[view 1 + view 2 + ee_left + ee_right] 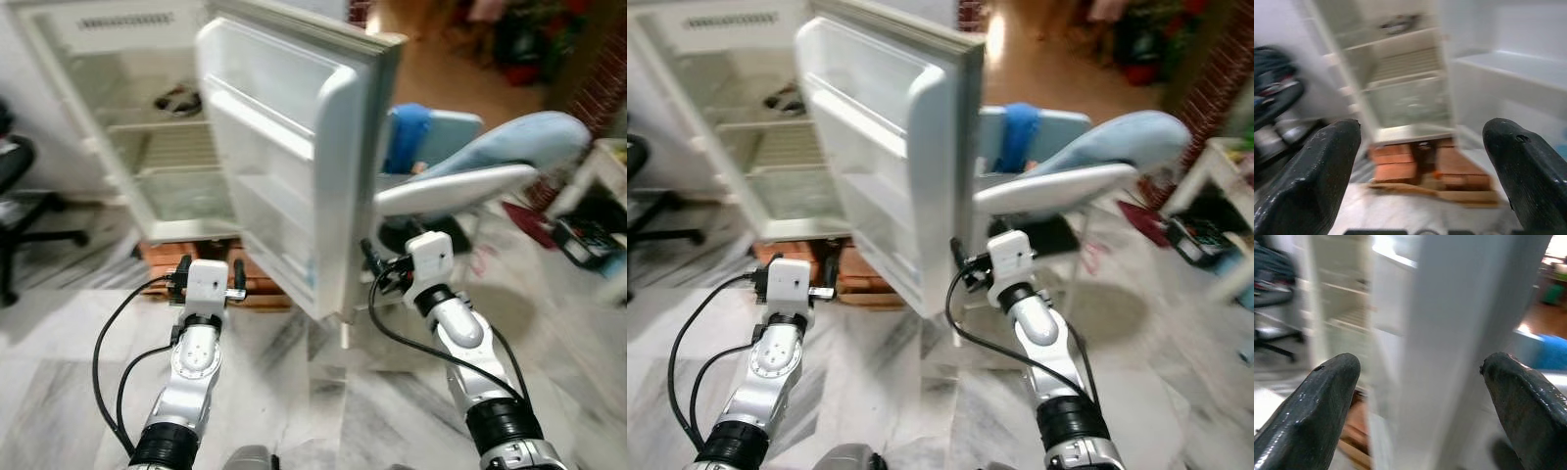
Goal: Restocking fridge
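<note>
A small white fridge (147, 147) stands open on a base of bricks (157, 257). Its door (284, 147) swings out toward me, and the door's shelves look bare. A dark item (179, 99) lies on an upper shelf inside. My left gripper (210, 271) is open and empty, held low in front of the bricks and pointing at the fridge interior (1405, 93). My right gripper (384, 266) is open and empty too. It is close to the door's outer edge (1449, 333), which stands between its fingers in the right wrist view.
A black office chair (15, 186) stands at the left. To the right of the door are a padded board with a light blue cover (470, 176) and a blue chair (431, 132). A white table (602, 171) is at the far right. The floor is grey marble (294, 392).
</note>
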Tool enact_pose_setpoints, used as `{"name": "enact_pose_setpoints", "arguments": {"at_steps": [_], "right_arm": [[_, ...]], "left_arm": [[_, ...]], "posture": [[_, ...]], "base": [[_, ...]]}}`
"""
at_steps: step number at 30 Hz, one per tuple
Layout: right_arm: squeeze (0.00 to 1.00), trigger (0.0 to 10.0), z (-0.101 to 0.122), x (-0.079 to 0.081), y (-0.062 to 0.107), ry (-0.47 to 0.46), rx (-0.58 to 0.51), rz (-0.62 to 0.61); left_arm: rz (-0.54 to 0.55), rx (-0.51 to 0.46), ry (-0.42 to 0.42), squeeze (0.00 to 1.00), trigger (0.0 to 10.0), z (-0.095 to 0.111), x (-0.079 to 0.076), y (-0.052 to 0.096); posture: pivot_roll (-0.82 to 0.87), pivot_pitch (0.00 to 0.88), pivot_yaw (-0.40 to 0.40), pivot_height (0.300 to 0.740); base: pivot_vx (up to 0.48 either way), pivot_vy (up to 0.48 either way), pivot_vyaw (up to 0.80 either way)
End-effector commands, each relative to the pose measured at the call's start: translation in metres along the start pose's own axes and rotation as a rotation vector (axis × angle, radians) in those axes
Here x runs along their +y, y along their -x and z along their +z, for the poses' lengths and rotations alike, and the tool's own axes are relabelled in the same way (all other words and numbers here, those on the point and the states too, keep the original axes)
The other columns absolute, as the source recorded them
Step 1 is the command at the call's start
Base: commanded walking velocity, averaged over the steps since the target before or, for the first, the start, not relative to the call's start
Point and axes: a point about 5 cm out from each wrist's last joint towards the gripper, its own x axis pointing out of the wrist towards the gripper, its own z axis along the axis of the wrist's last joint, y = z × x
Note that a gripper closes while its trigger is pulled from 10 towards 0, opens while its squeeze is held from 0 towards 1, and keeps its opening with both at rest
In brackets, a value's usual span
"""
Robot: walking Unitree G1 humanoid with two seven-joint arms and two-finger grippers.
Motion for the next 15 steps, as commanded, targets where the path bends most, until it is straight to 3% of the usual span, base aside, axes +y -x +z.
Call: {"name": "enact_pose_setpoints", "arguments": {"at_steps": [1, 7, 9, 15], "right_arm": [[0.00, 10.0, 0.0013, -0.0044, 0.0001, 0.015, -0.001, 0.001], [0.00, 10.0, 0.0037, -0.0031, -0.0024, 0.013, -0.013, -0.001], [0.00, 10.0, 0.0045, -0.0038, -0.0031, 0.011, -0.017, -0.015], [0.00, 10.0, 0.0076, -0.0120, -0.0026, 0.026, -0.035, -0.075]], "left_arm": [[-0.005, 0.009, 0.007, 0.00, 10.0, -0.0011, -0.0015, 0.0008], [-0.032, -0.039, -0.025, 0.00, 10.0, 0.0011, -0.0001, 0.0030], [-0.027, -0.032, -0.014, 0.00, 10.0, 0.0012, 0.0004, 0.0028], [-0.027, -0.019, -0.008, 0.00, 10.0, 0.0009, 0.0005, 0.0008]], "posture": [[0.06, 0.000, 0.041, 0.740], [0.06, 0.000, 0.042, 0.740], [0.06, 0.000, 0.044, 0.740], [0.05, 0.000, 0.045, 0.740]], "base": [[0.000, 0.000, 0.79], [0.000, 0.000, 0.79], [0.480, 0.000, 0.56], [0.356, 0.000, 0.00]]}}
